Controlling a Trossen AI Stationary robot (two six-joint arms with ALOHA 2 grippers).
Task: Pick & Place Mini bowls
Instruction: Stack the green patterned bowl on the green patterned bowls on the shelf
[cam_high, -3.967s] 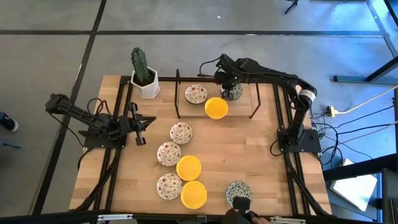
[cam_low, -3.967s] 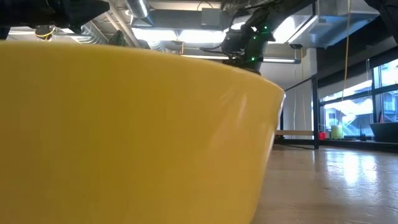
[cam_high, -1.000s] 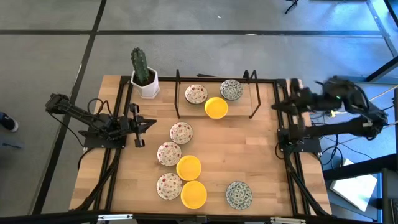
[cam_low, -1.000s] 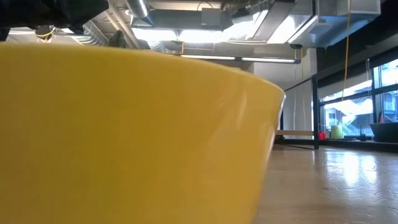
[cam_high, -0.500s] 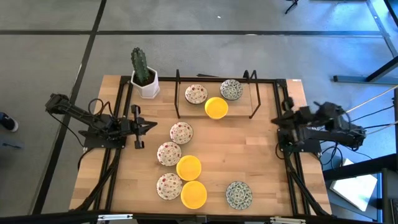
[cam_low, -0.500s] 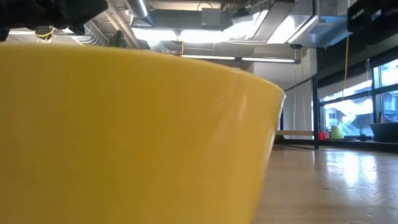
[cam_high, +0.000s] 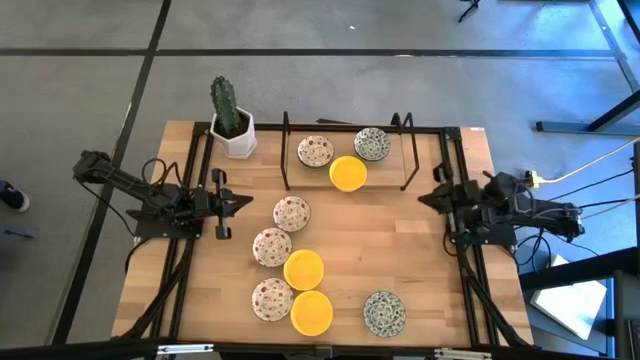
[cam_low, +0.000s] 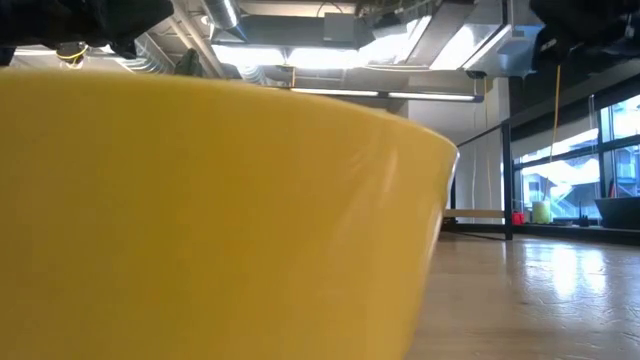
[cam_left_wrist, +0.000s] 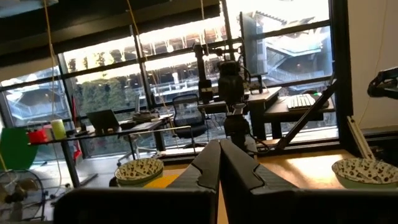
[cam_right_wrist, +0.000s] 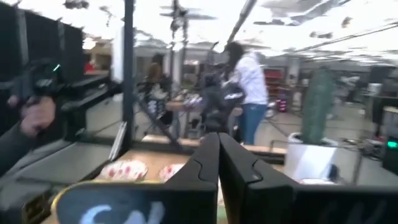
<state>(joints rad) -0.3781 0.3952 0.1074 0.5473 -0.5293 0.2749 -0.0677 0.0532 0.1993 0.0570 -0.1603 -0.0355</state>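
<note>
Three mini bowls rest on their bases at the far side of the table: a red-speckled one (cam_high: 316, 151), a grey-green one (cam_high: 372, 144) and a yellow one (cam_high: 347, 173). More lie in a loose line down the middle: red-speckled (cam_high: 291, 213), (cam_high: 271, 247), (cam_high: 270, 299), yellow (cam_high: 303, 269), (cam_high: 311, 312), and a grey-green one (cam_high: 383, 312). My left gripper (cam_high: 243, 201) is shut and level at the left edge, holding nothing. My right gripper (cam_high: 424, 198) is shut and level at the right edge, holding nothing. Both wrist views show shut fingers (cam_left_wrist: 219, 152), (cam_right_wrist: 218, 143).
A cactus in a white six-sided pot (cam_high: 232, 125) stands at the far left corner. Two black uprights (cam_high: 286, 150), (cam_high: 410, 152) flank the far three bowls. A yellow bowl (cam_low: 200, 220) fills the low view. People stand in the room beyond the table (cam_right_wrist: 249, 87).
My right arm has drawn back and up from low over the far bowls to a level pose beside the table's right rail, its gripper tipping up to level and staying shut. The bowls have not moved.
</note>
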